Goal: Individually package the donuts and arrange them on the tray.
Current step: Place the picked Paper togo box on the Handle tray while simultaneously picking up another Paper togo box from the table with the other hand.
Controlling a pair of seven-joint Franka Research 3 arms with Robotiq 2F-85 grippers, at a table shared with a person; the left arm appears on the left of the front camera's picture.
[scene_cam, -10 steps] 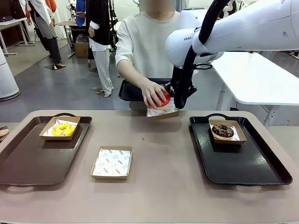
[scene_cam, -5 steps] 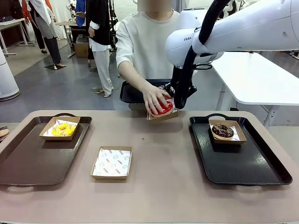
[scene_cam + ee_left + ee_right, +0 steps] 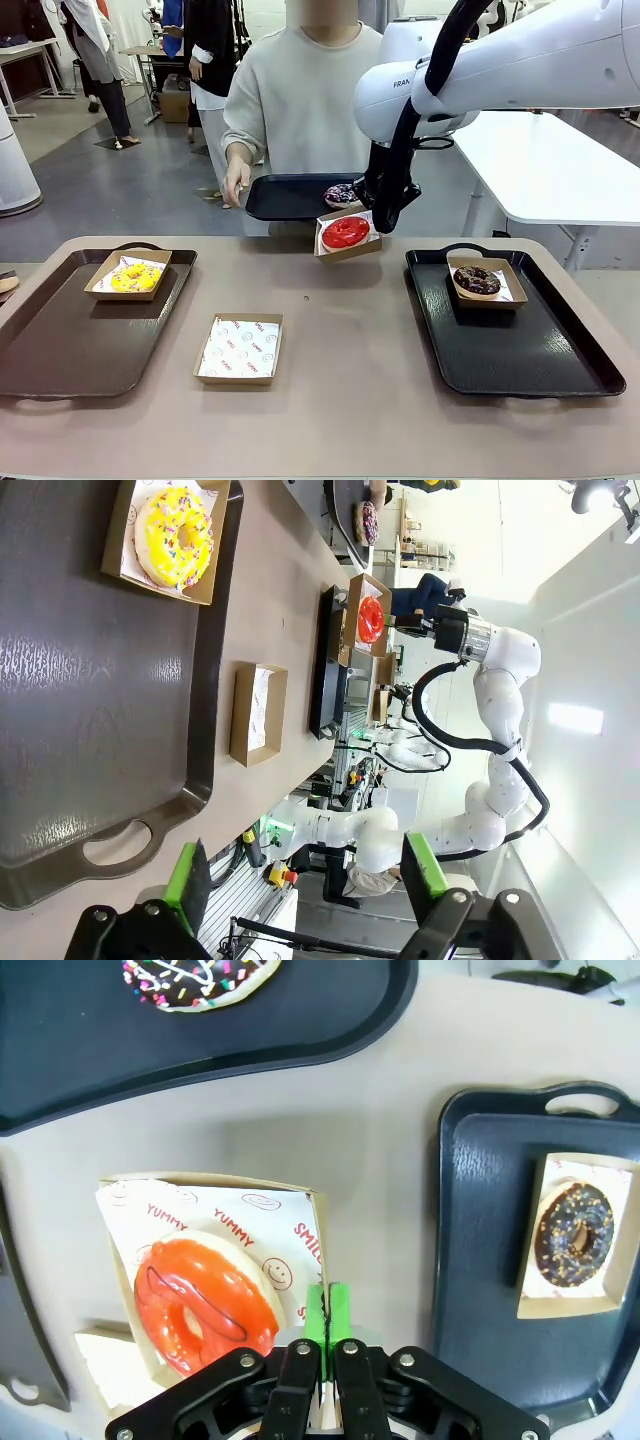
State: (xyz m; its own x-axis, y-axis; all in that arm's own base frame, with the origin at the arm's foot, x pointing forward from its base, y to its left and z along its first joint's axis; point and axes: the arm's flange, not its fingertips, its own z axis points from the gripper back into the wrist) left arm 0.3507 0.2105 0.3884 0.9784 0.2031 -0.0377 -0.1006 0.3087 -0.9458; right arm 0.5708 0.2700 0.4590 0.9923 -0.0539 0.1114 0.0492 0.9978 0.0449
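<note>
My right gripper is shut on the right wall of a cardboard box, holding it above the table's far edge. A glossy red donut lies in that box on printed paper. Behind it the person holds a black tray carrying a dark donut with multicoloured sprinkles. The yellow donut sits boxed on the left tray. The chocolate donut sits boxed on the right tray. My left gripper hangs open above the left tray.
An empty paper-lined box lies on the table between the two trays. The person stands at the far edge with one hand on the black tray's left end. A white table stands at the back right.
The person's hand set the red donut into the held box, then drew back to the left end of the black tray. My arms have stayed put.
</note>
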